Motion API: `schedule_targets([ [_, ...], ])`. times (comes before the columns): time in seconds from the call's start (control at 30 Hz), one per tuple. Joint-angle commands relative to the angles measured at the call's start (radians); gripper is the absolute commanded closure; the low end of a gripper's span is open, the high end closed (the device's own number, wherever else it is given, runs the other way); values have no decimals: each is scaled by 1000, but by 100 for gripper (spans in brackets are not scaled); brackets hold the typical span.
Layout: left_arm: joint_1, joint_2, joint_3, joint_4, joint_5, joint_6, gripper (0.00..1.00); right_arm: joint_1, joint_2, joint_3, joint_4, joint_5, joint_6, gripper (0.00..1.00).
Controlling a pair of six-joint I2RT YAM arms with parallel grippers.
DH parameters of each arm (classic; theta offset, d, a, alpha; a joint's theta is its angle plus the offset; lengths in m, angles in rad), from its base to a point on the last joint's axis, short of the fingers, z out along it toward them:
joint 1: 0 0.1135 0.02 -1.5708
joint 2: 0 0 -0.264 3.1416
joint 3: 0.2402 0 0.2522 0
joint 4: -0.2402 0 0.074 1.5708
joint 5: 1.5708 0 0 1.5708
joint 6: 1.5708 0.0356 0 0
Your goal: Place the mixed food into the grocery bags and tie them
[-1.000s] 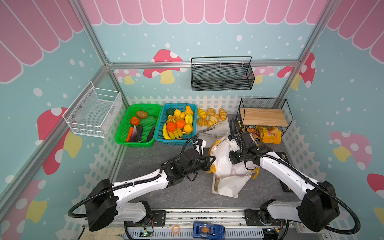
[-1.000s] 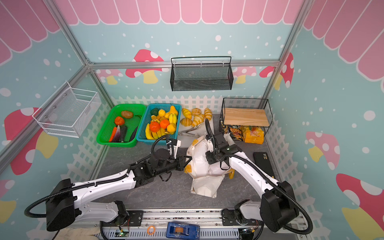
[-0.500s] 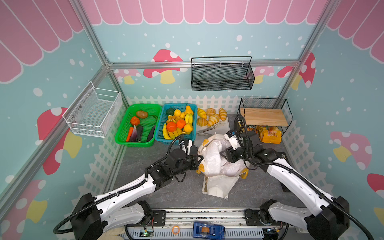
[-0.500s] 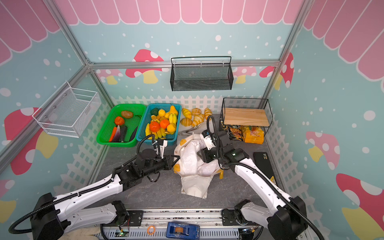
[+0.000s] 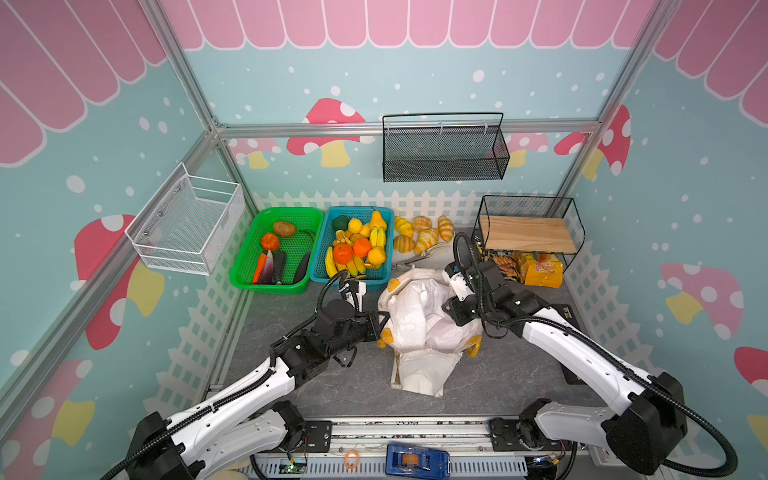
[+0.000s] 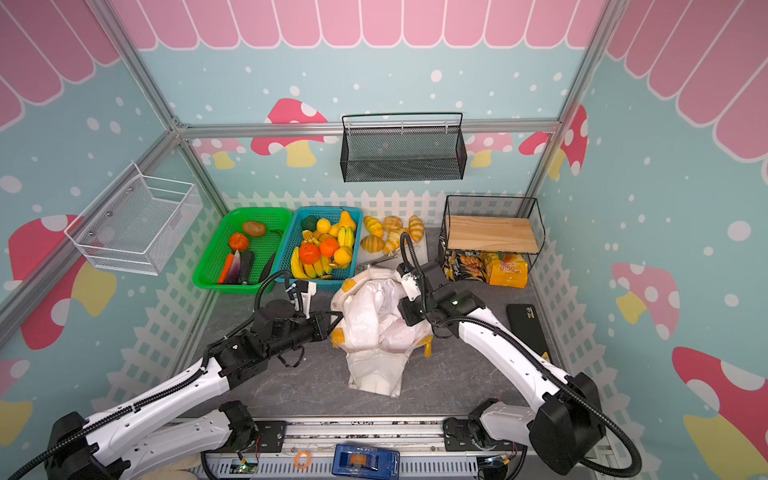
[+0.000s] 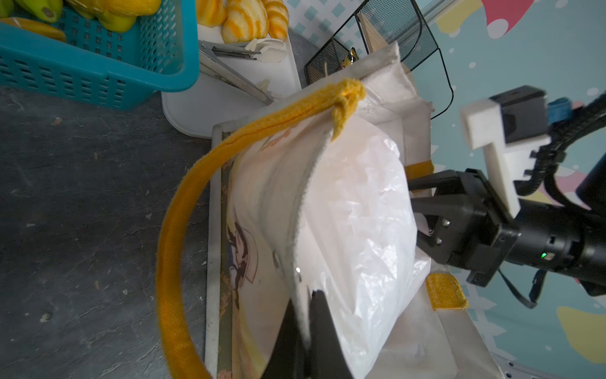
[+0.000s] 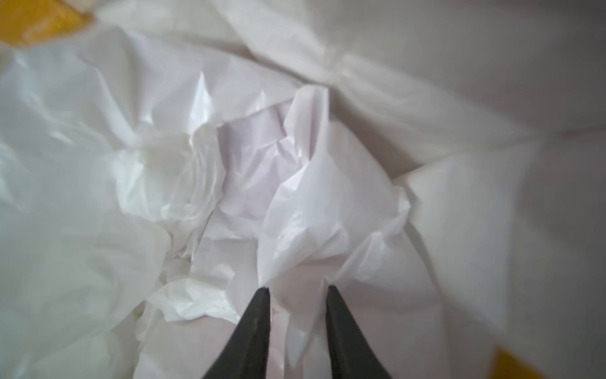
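At mid-tabletop (image 5: 498, 374), my left hand (image 7: 306, 328) clamps the left rim of the tote (image 7: 249, 203) to hold it agape, while my right hand (image 8: 296, 288), jaws slightly parted, straddles a fold of the plastic bag (image 8: 311, 203) inside.

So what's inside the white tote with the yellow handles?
A crinkly white plastic bag fills the mouth of the tote. No contents show: the plastic covers whatever lies inside or beneath it.

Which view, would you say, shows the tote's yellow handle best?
Left wrist view: the yellow handle loops across it, sharp. Both top views show small yellow bits; the right wrist, only blurred yellow corners.
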Motion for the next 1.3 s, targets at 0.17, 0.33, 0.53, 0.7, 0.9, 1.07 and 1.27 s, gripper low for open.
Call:
schedule_targets([
  [0.17,39,-58,-35,-9,-59,-4,100,68,49,50,95,-111,-19,65],
  [0.33,67,-120,-60,-36,-98,-16,100,30,-90,132,90,-81,-72,47],
  [0.53,73,-139,-55,-41,-97,-7,82,-111,-150,193,68,3,-97,32],
  [0.7,103,-189,10,-81,-163,89,42,-288,-166,174,95,271,-88,14],
  [0.9,233,-265,73,-125,-269,248,20,-478,-206,-47,344,382,-34,2],
  [1.07,325,-252,17,-59,-500,374,11,-490,-219,-329,669,509,-47,1],
  [1.27,457,-42,-227,458,-706,717,4,-490,-119,-703,1380,535,-173,1],
])
